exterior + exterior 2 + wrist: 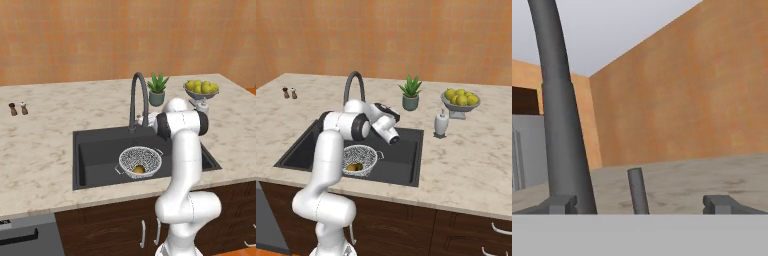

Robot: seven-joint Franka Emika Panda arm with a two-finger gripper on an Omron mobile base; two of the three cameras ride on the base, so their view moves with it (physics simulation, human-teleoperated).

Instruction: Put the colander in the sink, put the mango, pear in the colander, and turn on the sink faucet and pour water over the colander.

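The dark sink [95, 155] is set into the marble counter. The mesh colander [140, 161] sits in the basin, right of its middle, with yellow fruit [138, 170] inside; I cannot tell the mango from the pear. Behind the basin rises the gooseneck faucet [140, 95], and no blue stream shows. My gripper [641, 205] is open at the faucet's base [145, 120]. In the hand view a thin grey lever [637, 190] stands between and beyond the fingertips [562, 204], not touching them, and the faucet's neck [559, 110] passes close on the left.
A potted plant [157, 90] and a footed bowl of yellow fruit [201, 89] stand behind the sink to the right. A soap dispenser [441, 123] is right of the basin. Two small shakers [18, 108] sit far left.
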